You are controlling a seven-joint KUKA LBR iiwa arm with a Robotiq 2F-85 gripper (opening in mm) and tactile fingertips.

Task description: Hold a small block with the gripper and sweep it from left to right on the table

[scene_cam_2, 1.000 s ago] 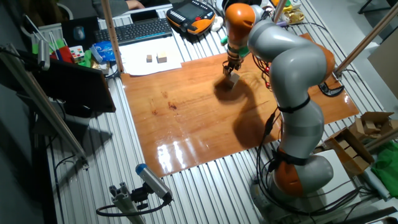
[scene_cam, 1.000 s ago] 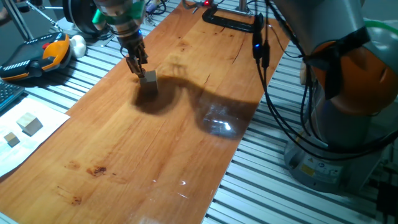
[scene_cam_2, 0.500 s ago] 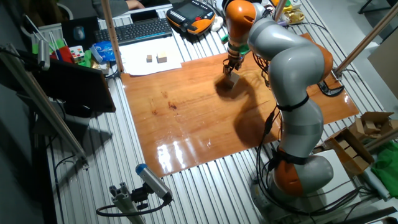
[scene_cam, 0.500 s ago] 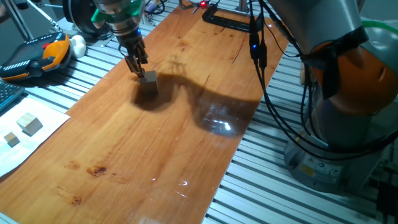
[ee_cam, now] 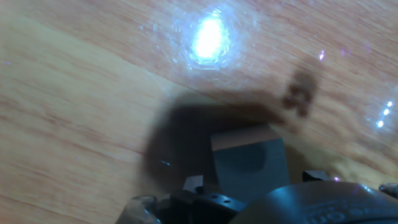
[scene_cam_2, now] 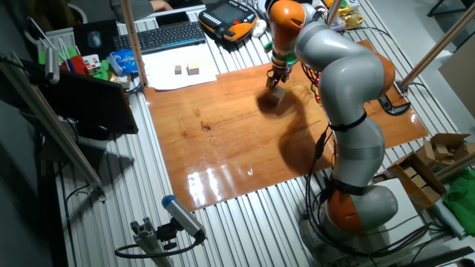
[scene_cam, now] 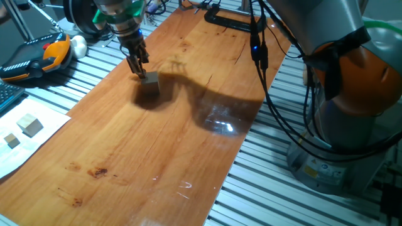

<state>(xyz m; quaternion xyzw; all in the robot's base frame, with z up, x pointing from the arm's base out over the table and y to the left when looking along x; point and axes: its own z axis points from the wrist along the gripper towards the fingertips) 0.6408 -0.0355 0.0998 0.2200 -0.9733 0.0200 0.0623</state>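
The small block (scene_cam: 149, 80) is a light-tan cube resting on the reddish-brown table (scene_cam: 157, 144), near its far left edge. The gripper (scene_cam: 137, 68) points down with its fingertips open at the block's upper left part; a small blue light glows above the fingers. In the other fixed view, the gripper (scene_cam_2: 275, 79) stands over the block (scene_cam_2: 275, 96) at the far side of the table (scene_cam_2: 237, 141). In the hand view, the block (ee_cam: 249, 160) sits in shadow just ahead of the gripper body, on the table (ee_cam: 74, 93).
A white sheet left of the table holds a paler cube (scene_cam: 29, 124) and a tiny cube (scene_cam: 10, 140). An orange-black pendant (scene_cam: 45, 55) lies behind it. A black clamp (scene_cam: 229, 19) sits at the far end. Cables (scene_cam: 264, 56) and the arm's base (scene_cam: 352, 107) stand on the right.
The gripper has shifted very slightly toward the table's far end. Nothing else has moved.
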